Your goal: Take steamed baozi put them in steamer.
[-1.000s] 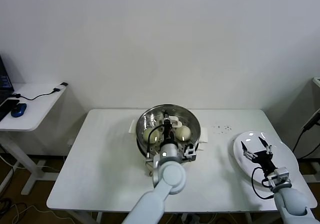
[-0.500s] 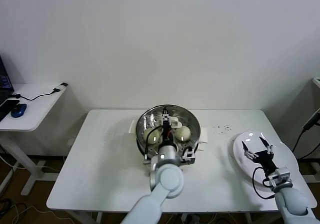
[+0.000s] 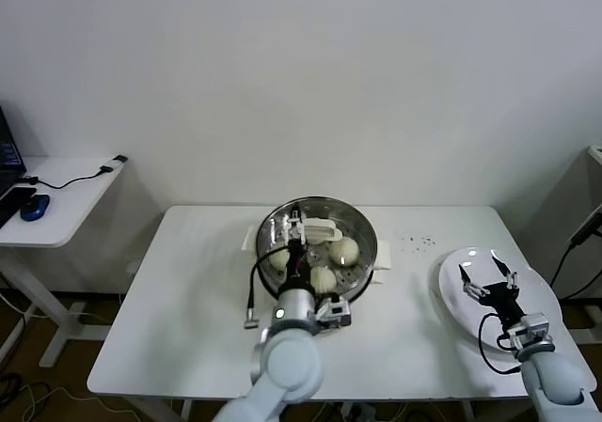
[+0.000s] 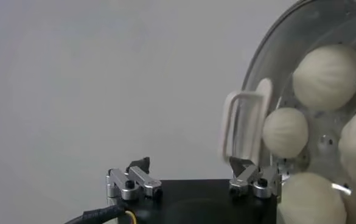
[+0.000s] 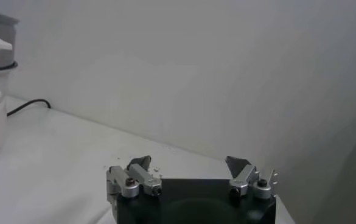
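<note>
The left gripper (image 3: 292, 226) hangs over the near-left part of the round shiny steel steamer basket (image 3: 361, 225), its fingers spread wide apart and holding nothing. Four small, smooth, cream-white dome-shaped baozi (image 4: 328, 76) lie inside that basket, which sits at the back middle of the white table (image 3: 188, 300). The right gripper (image 3: 487, 276), fingers also wide apart and empty, hovers over the flat white plate (image 3: 541, 295) at the table's right edge.

One steamer (image 3: 362, 226) at centre frame holds four steamed baozi (image 4: 327, 76) (counted from the left wrist view); one plate (image 3: 544, 295), right.
</note>
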